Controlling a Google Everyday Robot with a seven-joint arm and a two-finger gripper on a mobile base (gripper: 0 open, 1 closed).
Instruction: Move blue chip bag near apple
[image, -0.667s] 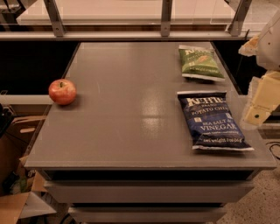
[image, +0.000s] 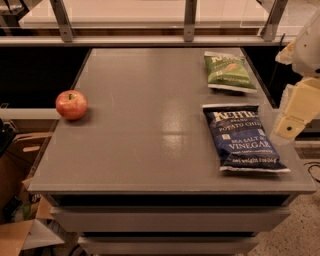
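The blue chip bag (image: 243, 138) lies flat on the right side of the grey table (image: 145, 130), near the front edge, white lettering facing up. The apple (image: 71, 104) is red with yellowish patches and sits at the table's left edge, far from the bag. My gripper (image: 296, 115) hangs at the right edge of the camera view, just right of the blue bag and level with its upper half, apart from it and holding nothing.
A smaller green chip bag (image: 228, 71) lies at the back right of the table. A metal rail with posts (image: 189, 22) runs along the back. Cardboard boxes (image: 20, 200) stand on the floor at the left. Drawer fronts (image: 165, 220) sit below the tabletop.
The gripper has barely shifted. The bag, the apple and the green bag have not moved.
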